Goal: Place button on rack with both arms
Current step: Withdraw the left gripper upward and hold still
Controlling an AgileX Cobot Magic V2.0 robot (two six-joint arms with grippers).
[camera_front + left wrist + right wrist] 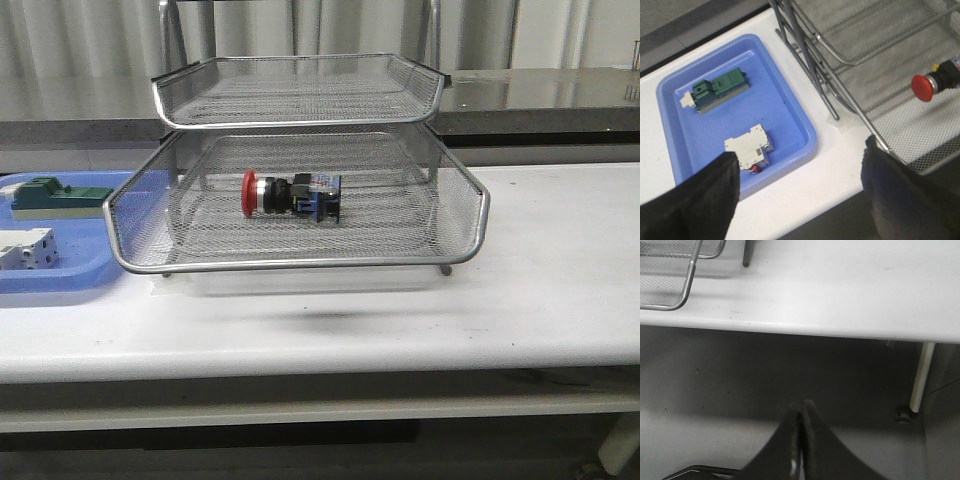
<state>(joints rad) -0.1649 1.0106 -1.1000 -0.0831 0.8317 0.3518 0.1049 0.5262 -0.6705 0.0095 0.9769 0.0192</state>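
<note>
My front camera faces the rack [300,170] level, from near the tabletop [560,260] edge. My left wrist camera looks steeply down on the rack's corner at upper right and a blue tray [790,107]. My right wrist camera views the tabletop edge and floor.

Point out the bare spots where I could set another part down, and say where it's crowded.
Free: the white table right of the rack, the strip along the table's front edge, and the rack's top tray. The pulled-out tray has mesh free either side of the button. Crowded: the blue tray, which holds the green block and the white part.
</note>
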